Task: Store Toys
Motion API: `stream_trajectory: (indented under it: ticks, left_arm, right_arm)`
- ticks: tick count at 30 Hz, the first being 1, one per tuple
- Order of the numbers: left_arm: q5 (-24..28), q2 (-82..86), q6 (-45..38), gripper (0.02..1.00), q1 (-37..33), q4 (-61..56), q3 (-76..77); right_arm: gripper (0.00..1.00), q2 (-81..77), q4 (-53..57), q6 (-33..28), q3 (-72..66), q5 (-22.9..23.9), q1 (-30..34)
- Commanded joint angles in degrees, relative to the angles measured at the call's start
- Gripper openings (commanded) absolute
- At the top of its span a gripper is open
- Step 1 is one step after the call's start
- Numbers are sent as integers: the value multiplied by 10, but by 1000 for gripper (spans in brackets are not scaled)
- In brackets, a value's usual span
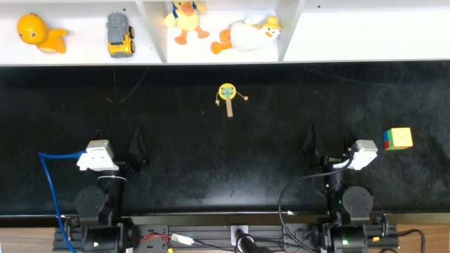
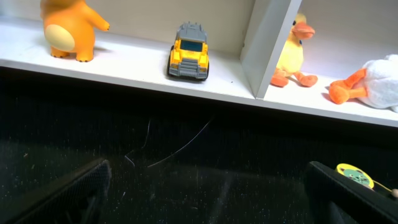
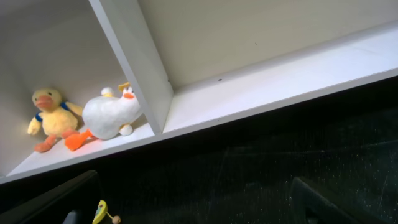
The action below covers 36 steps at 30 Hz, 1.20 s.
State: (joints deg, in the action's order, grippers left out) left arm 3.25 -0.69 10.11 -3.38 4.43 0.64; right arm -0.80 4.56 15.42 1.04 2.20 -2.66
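Note:
A small yellow rattle drum [image 1: 228, 95] with a wooden handle lies on the black table, at the far middle; it also shows as the rattle [image 2: 357, 176] and the rattle [image 3: 101, 213]. A multicoloured cube [image 1: 397, 138] sits at the right side of the table. On the white shelf [image 1: 351, 42] stand an orange toy [image 1: 39, 33], a yellow truck [image 1: 120, 35], a yellow duck plush [image 1: 186, 20] and a white duck plush [image 1: 247, 35]. My left gripper [image 1: 118, 144] is open and empty near the front left. My right gripper [image 1: 329, 144] is open and empty near the front right, left of the cube.
The shelf runs along the table's far edge, split by upright dividers [image 2: 267, 43]. Its right compartment [image 3: 280, 74] has bare floor. A blue cable [image 1: 53, 176] loops beside the left arm's base.

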Motion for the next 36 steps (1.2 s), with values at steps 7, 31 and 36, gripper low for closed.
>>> stream_trajectory:
  ticks: [7,31,36]
  left_arm:
    - [10,5,4,998,5,0,-2]
    - [10,5,4,998,5,0,-2]
    - [10,5,4,998,5,0,-2]
  right_arm:
    - [996,5,-3,2,-8,4,-3]
    - [996,5,-3,-4,-8,8,-3]
    - [993,5,-2,-3,-8,-2,-3]
